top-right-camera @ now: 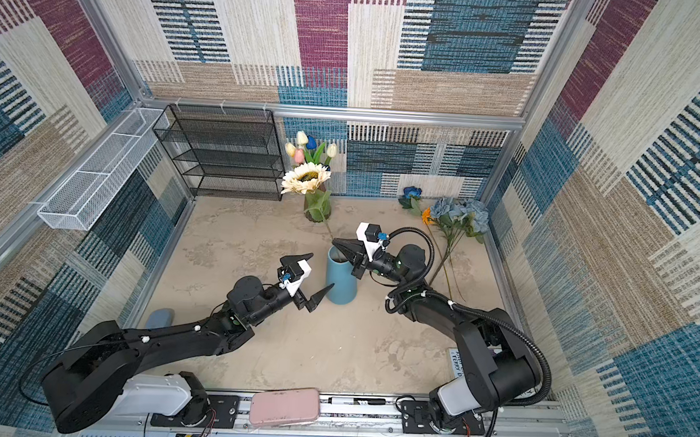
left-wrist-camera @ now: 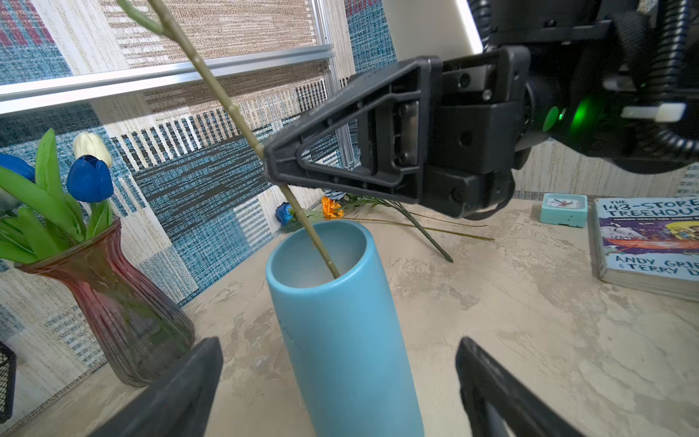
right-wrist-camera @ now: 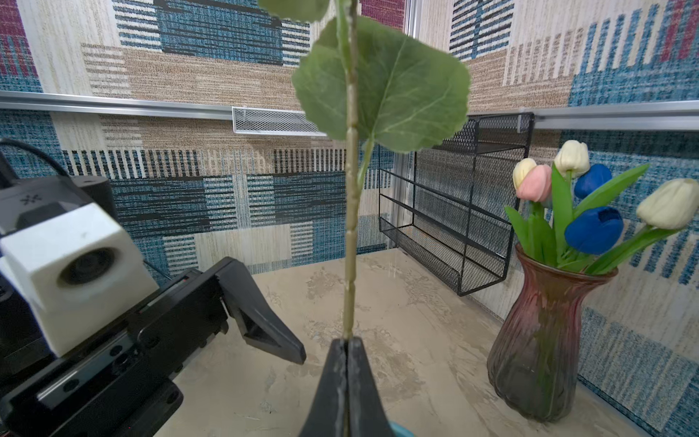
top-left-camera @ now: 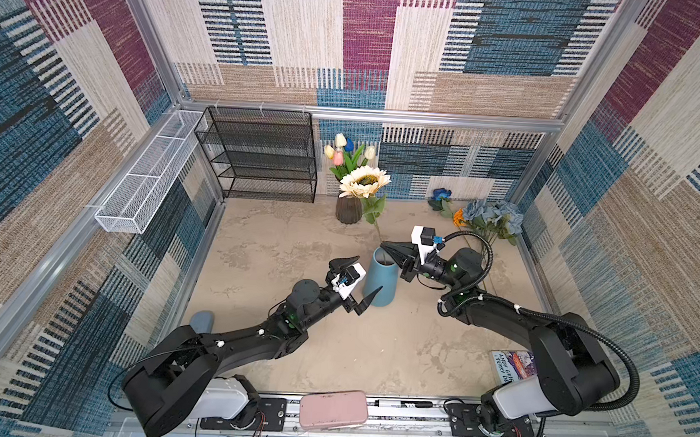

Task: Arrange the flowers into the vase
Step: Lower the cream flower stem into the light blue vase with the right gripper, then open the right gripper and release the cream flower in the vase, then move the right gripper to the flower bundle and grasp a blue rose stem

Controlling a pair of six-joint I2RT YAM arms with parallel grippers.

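Left wrist view, clock (left-wrist-camera: 563,210), stem (left-wrist-camera: 325,257) inside vase (left-wrist-camera: 348,340)

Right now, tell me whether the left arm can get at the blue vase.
Probably yes: the left gripper faces the blue vase, fingers open, nothing between. The right gripper, shut on the sunflower stem, crowds only the rim.

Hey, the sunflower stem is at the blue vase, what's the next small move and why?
Probably open the right claw and let go. It is shut on the sunflower stem just above the blue vase, and the stem already reaches down inside the rim, so releasing at this height should let it drop in.
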